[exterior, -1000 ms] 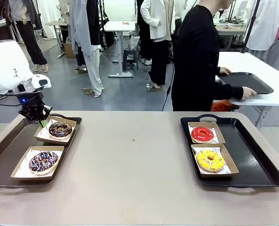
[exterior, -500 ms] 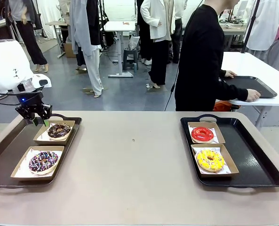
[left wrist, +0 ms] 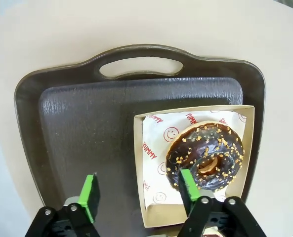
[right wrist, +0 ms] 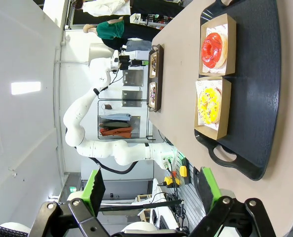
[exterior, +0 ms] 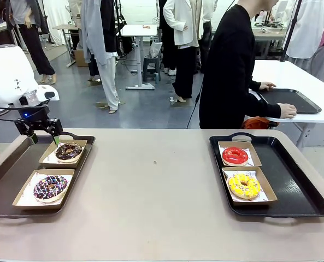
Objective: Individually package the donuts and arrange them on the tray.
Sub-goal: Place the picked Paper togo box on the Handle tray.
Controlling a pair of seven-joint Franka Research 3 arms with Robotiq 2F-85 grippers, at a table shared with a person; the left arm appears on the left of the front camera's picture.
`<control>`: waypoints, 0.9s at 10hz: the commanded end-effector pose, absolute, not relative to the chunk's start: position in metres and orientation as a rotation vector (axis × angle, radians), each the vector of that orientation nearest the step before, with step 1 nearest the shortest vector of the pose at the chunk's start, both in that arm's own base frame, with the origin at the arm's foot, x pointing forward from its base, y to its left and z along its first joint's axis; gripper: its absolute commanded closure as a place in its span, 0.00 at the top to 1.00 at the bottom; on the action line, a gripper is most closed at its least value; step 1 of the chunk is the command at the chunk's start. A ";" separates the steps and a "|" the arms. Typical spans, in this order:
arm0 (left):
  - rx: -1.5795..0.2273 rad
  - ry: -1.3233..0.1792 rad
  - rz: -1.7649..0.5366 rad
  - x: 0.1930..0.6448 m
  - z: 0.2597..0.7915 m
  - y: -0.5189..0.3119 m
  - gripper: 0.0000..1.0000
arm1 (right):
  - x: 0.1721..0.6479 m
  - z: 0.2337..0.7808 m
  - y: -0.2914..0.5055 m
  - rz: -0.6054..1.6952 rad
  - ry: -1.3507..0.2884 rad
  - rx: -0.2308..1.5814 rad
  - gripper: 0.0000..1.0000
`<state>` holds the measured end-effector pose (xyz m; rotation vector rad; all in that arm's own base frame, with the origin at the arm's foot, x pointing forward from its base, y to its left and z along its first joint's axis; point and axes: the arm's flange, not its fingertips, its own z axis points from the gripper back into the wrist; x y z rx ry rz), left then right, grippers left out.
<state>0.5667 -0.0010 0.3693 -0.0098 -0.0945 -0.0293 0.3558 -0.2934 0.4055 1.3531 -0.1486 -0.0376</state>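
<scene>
Four donuts sit boxed on two dark trays at opposite ends of the table (exterior: 156,196) as I watch from the control station. On the left tray (exterior: 9,174), my left hand (exterior: 41,134) hangs above the far end with its two green-padded fingers (left wrist: 89,195) spread wide and nothing between them. The wrist camera looks straight down on the plain chocolate donut (left wrist: 205,155), flecked with pale crumbs, lying in its paper-lined cardboard box (left wrist: 245,113) just beside the right-hand finger, on the side of the tray away from the bare part of the tray floor. Nearer my side of that tray, the chocolate donut with colourful sprinkles (exterior: 50,187) rests in a second box.

On the right tray (exterior: 304,191), the red donut (exterior: 235,155) lies in the far box and the yellow donut (exterior: 244,185) in the near one, the two boxes touching end to end along the tray's left side. My right hand (right wrist: 151,190), seen by its own wrist camera, is held well clear of the table, fingers wide apart and empty.

Across the table, a person in black (exterior: 230,65) is turned toward a neighbouring white table, both hands on another dark tray (exterior: 293,101).
</scene>
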 end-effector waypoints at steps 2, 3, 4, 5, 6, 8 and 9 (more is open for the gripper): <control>-0.026 -0.090 -0.029 0.563 0.375 0.005 1.00 | 0.357 0.408 -0.292 -0.046 -0.147 1.348 1.00; -0.047 -0.073 -0.022 0.561 0.377 0.006 1.00 | 0.357 0.408 -0.292 -0.046 -0.147 1.348 1.00; -0.056 -0.075 -0.027 0.556 0.380 0.008 1.00 | 0.357 0.408 -0.292 -0.046 -0.147 1.348 1.00; -0.067 -0.069 -0.020 0.553 0.383 0.011 1.00 | 0.357 0.408 -0.292 -0.046 -0.147 1.348 1.00; -0.025 -0.083 -0.015 0.564 0.374 0.003 1.00 | 0.357 0.408 -0.292 -0.046 -0.147 1.348 1.00; -0.025 -0.083 -0.015 0.564 0.374 0.003 1.00 | 0.357 0.408 -0.292 -0.046 -0.147 1.348 1.00; -0.025 -0.083 -0.015 0.564 0.374 0.003 1.00 | 0.357 0.408 -0.292 -0.046 -0.147 1.348 1.00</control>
